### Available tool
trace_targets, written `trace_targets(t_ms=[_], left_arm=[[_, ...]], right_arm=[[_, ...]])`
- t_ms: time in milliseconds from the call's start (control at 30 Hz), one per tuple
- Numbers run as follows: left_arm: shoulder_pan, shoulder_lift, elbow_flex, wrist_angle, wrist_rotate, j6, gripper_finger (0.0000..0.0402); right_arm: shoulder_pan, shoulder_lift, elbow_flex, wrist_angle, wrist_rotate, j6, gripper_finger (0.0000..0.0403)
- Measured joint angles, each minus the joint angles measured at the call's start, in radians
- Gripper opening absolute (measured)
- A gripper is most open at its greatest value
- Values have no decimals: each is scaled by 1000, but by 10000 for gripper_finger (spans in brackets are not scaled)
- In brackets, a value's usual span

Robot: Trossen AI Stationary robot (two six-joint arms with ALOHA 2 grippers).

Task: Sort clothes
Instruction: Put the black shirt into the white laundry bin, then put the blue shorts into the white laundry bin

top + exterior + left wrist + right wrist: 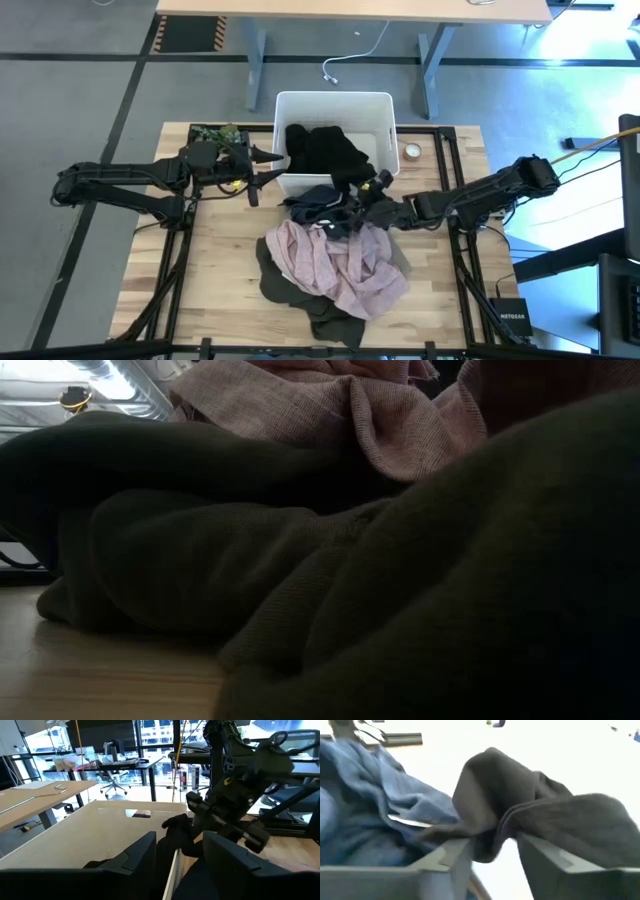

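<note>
A white bin [383, 110] stands at the table's far middle. A black garment [325, 150] lies in it and hangs over its near rim. In front of the bin lies a pile: a dark blue garment [315, 205], a pale pink one [335, 262] and a dark olive one [290, 288]. The olive one [400, 590] fills the low view. My right gripper [366, 192] is at the bin's near wall, part open around the black garment [545, 805]. My left gripper [272, 165] is open at the bin's left wall, its fingers on either side of the rim [172, 867]; whether they touch it, I cannot tell. My right gripper is closing on a fold at the black garment's hanging lower part [490, 842] between its two fingers. It comes roughly level from the table's right side. The rest of the garment lies over the bin's near rim and inside the bin.
A small green plant [215, 133] sits at the far left of the table behind my left gripper. A small round roll [411, 152] lies right of the bin. The dark blue garment [370, 805] lies just beside my right gripper. Bare wood shows left and right of the pile.
</note>
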Motion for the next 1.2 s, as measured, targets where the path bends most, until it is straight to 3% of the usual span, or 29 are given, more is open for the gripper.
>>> trace_targets(t_ms=[167, 233, 433, 667, 800, 933, 1033, 1200], left_arm=[[0, 0, 0, -1, 0, -2, 157], [0, 0, 0, -5, 0, -2, 157], [0, 0, 0, -5, 0, -2, 157], [0, 0, 0, -9, 0, -2, 157], [-1, 0, 0, -12, 0, -3, 157], [-1, 0, 0, -16, 0, -3, 157], [-1, 0, 0, -33, 0, -11, 157], [-1, 0, 0, -37, 0, -28, 157]], right_arm=[[44, -4, 3, 197, 70, -229, 27], [45, -8, 27, 238, 117, -344, 14], [-20, -10, 170, 259, 335, -605, 23], [-132, -10, 294, 186, 367, -616, 41], [-147, -10, 364, 32, 348, -604, 88], [-106, -10, 464, -207, 337, -482, 148], [-38, -11, 537, -386, 222, -310, 186], [63, -8, 562, -602, -200, -64, 217]])
